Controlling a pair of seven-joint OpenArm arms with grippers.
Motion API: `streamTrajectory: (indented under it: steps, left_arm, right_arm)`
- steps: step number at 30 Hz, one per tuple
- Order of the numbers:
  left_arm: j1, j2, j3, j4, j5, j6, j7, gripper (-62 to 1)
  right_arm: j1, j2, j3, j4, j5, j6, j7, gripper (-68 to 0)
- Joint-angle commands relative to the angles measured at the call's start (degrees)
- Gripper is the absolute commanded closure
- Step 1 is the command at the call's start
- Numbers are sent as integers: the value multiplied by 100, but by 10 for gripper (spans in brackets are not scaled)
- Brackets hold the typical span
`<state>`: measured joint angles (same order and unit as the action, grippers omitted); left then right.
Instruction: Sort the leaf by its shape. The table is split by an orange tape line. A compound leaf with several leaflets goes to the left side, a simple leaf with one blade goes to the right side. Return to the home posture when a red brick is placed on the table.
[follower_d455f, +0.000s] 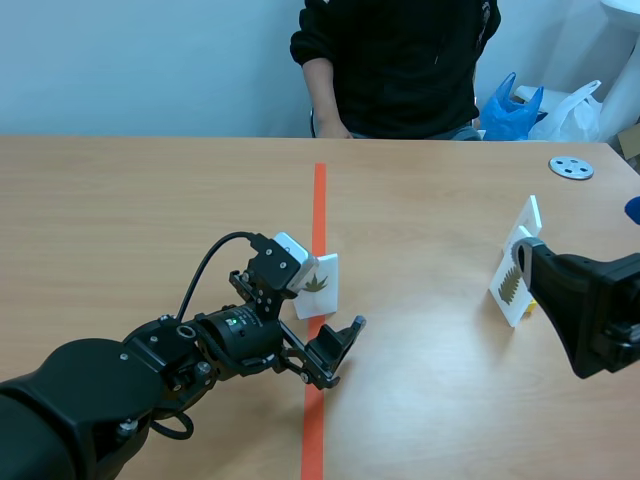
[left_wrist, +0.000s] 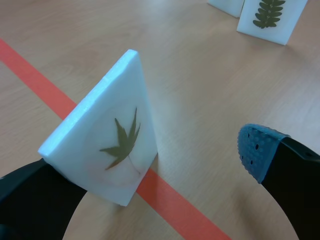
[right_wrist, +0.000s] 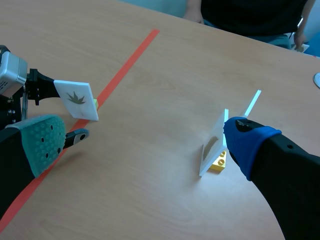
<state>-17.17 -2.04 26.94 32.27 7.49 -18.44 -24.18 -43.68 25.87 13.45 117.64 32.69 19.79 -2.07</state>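
A white card with a pointed, hand-shaped leaf (left_wrist: 107, 145) stands on the orange tape line (follower_d455f: 319, 200). My left gripper (left_wrist: 150, 165) is open around it: the card (follower_d455f: 320, 285) leans close to one finger, while the blue pad (left_wrist: 257, 150) stands well clear on the other side. On the right half stands a card with a feathery compound leaf (follower_d455f: 512, 278), and a second card (follower_d455f: 528, 215) is behind it. My right gripper (right_wrist: 145, 145) is open and holds nothing. It hangs just short of those cards (right_wrist: 212, 145), which show edge-on.
A person (follower_d455f: 400, 60) sits across the table, one hand near the far edge. A yellow brick (right_wrist: 218, 164) props the right-hand card. A metal disc (follower_d455f: 571, 167) lies at the far right, and a blue bag (follower_d455f: 508, 108) sits beyond the table.
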Motion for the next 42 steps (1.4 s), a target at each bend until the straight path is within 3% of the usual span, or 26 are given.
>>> streamTrajectory:
  steps: [1, 3, 10, 14, 18, 22, 24, 28, 30, 38, 42]
  left_arm:
    - [-114, 31, -20, 52, -57, -17, -199, -515]
    - [-127, 28, -20, 28, -63, -11, -199, -513]
    - [-177, 28, -20, 28, -85, 15, -179, -411]
    - [-205, 28, -20, 28, -85, 289, -168, -347]
    - [-205, 26, -20, 24, -210, 420, -149, -328]
    - [-203, 26, -20, 24, -343, 420, -42, -155]
    - [-203, 26, -20, 24, -343, 417, -26, -115]
    - [-203, 24, -22, 24, -343, 420, -31, -110]
    - [-203, 22, -22, 24, -343, 420, -39, -64]
    - [-173, -22, -28, 446, -352, 372, 46, -61]
    - [-177, -118, -66, 1141, -848, 378, 551, -61]
  right_arm:
    - [66, 15, 48, 17, 103, -4, 46, -679]
    - [66, 15, 48, 17, 127, -4, 46, -679]
    - [66, 15, 48, 17, 151, -2, 44, -679]
    - [66, 13, 48, 17, 256, -2, 44, -679]
    - [66, 13, 48, 17, 256, -2, 42, -679]
    - [66, 13, 48, 17, 256, -2, 20, -679]
    - [63, 13, 48, 17, 256, -2, -2, -679]
    - [63, 15, 48, 17, 256, -2, -2, -679]
    - [66, 15, 48, 17, 260, -2, 2, -679]
    - [66, 15, 52, 17, 275, -2, 2, -679]
    - [66, 15, 111, 17, 278, -2, 2, -679]
